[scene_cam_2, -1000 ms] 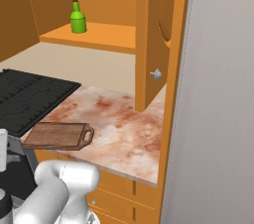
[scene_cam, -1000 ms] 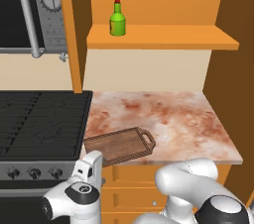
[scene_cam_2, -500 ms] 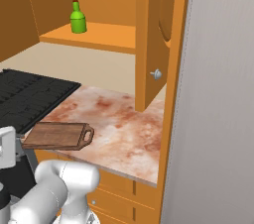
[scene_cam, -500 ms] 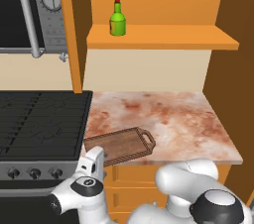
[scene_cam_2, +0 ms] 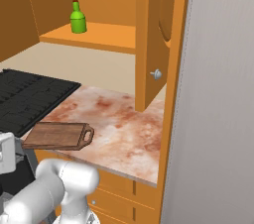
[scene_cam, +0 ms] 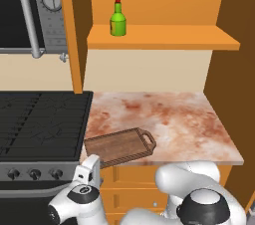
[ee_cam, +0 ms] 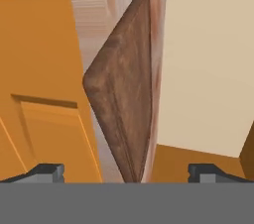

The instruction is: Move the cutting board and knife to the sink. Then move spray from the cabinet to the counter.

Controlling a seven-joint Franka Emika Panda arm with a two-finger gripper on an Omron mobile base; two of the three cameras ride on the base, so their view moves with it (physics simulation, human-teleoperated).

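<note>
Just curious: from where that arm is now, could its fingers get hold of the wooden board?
Probably yes. The open gripper faces the cutting board end-on at the counter edge, and nothing stands between them.

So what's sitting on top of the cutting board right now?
Nothing shows on the cutting board; its wooden top looks bare in both base views, with no knife on it. It lies flat on the counter, one corner overhanging the front edge. Whatever is underneath it is covered.

cutting board (scene_cam: pixel 119 146) on counter (scene_cam: pixel 174 119) edge, spray (scene_cam: pixel 117 19) on cabinet (scene_cam: pixel 164 37) shelf
</note>
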